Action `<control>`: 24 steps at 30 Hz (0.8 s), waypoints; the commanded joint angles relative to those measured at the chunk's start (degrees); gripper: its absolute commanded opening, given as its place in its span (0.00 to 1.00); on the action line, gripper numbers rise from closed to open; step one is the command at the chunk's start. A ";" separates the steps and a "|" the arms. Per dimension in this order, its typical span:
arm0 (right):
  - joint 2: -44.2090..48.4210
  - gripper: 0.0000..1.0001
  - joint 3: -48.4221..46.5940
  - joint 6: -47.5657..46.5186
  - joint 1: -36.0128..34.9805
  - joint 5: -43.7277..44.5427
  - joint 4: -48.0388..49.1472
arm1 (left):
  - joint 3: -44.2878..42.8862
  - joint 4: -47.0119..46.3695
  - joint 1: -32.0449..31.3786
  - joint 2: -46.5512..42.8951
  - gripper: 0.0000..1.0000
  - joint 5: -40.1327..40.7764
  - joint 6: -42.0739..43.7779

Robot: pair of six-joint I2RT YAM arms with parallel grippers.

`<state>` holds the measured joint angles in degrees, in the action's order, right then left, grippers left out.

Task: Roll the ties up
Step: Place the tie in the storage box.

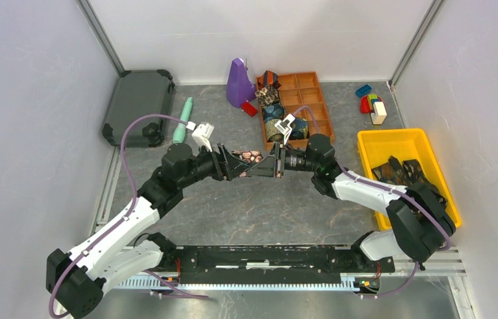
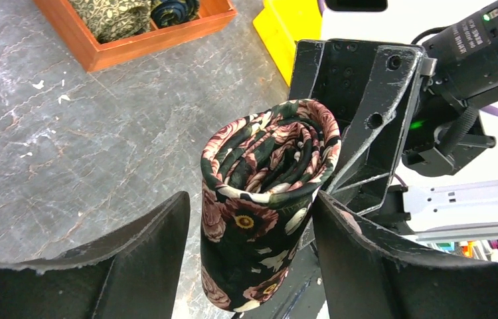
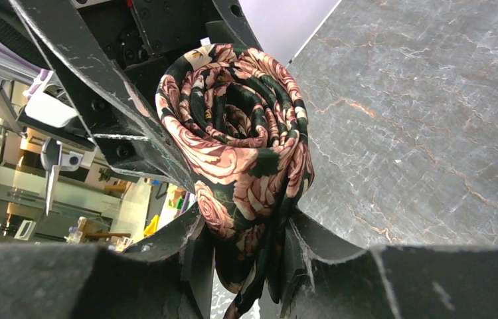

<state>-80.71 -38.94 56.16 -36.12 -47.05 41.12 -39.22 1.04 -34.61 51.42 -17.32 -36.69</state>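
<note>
A rolled tie (image 1: pixel 253 158), dark with pink roses, hangs above the table between my two grippers. My right gripper (image 3: pixel 245 226) is shut on the lower part of the roll (image 3: pixel 233 146), and the spiral end faces its camera. My left gripper (image 2: pixel 251 206) stands open around the same roll (image 2: pixel 259 199), with a clear gap at its left finger (image 2: pixel 160 239). Several other rolled ties (image 1: pixel 274 119) sit in the compartments of an orange wooden tray (image 1: pixel 313 100). Dark unrolled ties (image 1: pixel 406 171) lie in a yellow bin (image 1: pixel 399 141).
A purple object (image 1: pixel 238 83) and a red block (image 1: pixel 249 108) stand left of the tray. A dark case (image 1: pixel 139 106) and a teal cylinder (image 1: pixel 183 119) lie at the back left. Coloured toy blocks (image 1: pixel 372 105) sit at the back right.
</note>
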 commanded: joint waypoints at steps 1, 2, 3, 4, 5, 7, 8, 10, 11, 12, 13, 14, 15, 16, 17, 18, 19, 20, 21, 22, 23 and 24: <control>2.78 0.00 -3.03 -4.21 -0.27 1.70 -1.83 | -2.74 3.95 -0.19 -1.33 0.75 4.17 4.45; 3.13 0.00 -3.32 -5.41 -0.21 2.38 -3.48 | -2.91 4.22 -0.19 -1.49 0.78 5.21 4.60; 3.46 0.00 -3.69 -6.75 -0.34 3.08 -5.32 | -3.10 4.77 -0.22 -1.71 0.81 6.24 4.69; 3.92 0.00 -4.02 -7.77 -0.42 3.71 -6.73 | -3.18 5.10 -0.19 -2.01 0.82 6.97 4.78; 4.20 0.00 -4.20 -8.60 -0.43 4.24 -7.76 | -3.27 5.10 -0.23 -2.20 0.83 7.64 4.83; 4.59 0.00 -4.63 -9.73 -0.50 4.83 -9.19 | -3.24 5.44 -0.19 -2.47 0.88 9.05 4.74; 4.73 0.00 -4.81 -10.27 -0.62 5.07 -9.87 | -3.24 5.61 -0.20 -2.63 0.90 9.87 4.73; 4.96 0.00 -5.11 -11.50 -0.60 5.74 -11.43 | -3.27 5.97 -0.25 -3.04 0.92 11.55 4.63; 5.14 0.00 -5.33 -12.16 -0.62 6.25 -12.35 | -3.16 6.15 -0.22 -3.45 0.94 12.24 4.55; 5.31 0.00 -5.64 -13.04 -0.62 6.85 -13.67 | -3.06 6.23 -0.21 -3.88 0.96 13.10 4.48; 5.52 0.00 -5.91 -13.97 -0.62 7.87 -14.92 | -3.06 6.57 -0.20 -4.53 0.97 13.90 4.39; 5.74 0.00 -6.49 -15.41 -0.58 8.94 -17.03 | -3.10 7.12 -0.24 -5.32 0.97 15.07 4.42; 5.96 0.00 -7.09 -17.16 -0.61 10.35 -19.10 | -3.17 7.76 -0.21 -5.99 0.98 16.07 4.50; 6.19 0.00 -7.97 -18.59 -0.62 11.80 -21.77 | -3.50 9.06 -0.26 -6.76 0.98 17.03 4.49; 6.36 0.00 -9.05 -20.65 -0.62 13.89 -24.88 | -4.13 10.74 -0.21 -7.21 0.99 19.59 4.54; 6.52 0.00 -10.18 -22.32 -0.53 16.11 -27.48 | -4.92 13.38 -0.24 -7.54 0.99 21.39 4.60; 6.61 0.00 -11.50 -24.02 -0.36 17.99 -30.34 | -6.21 16.59 -0.22 -7.71 0.99 23.63 4.77; 6.55 0.00 -12.44 -25.30 -0.04 19.64 -32.41 | -7.23 19.24 -0.22 -7.83 0.99 25.13 5.07; 6.56 0.00 -13.37 -26.01 0.46 20.68 -34.21 | -8.38 22.21 -0.22 -8.16 0.99 26.55 5.50; 6.61 0.00 -13.80 -26.55 1.29 21.52 -35.35 | -9.33 24.39 -0.20 -8.70 0.99 27.50 5.80; 6.61 0.00 -14.23 -26.96 2.09 22.08 -36.01 | -9.97 26.79 -0.24 -9.41 0.99 28.59 6.30; 6.57 0.00 -14.74 -27.62 3.07 22.86 -37.24 | -10.69 29.04 -0.24 -10.13 0.99 29.66 6.89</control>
<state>-76.29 -49.60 34.39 -35.68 -30.61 10.57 -45.28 19.53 -34.85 43.86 4.71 -34.33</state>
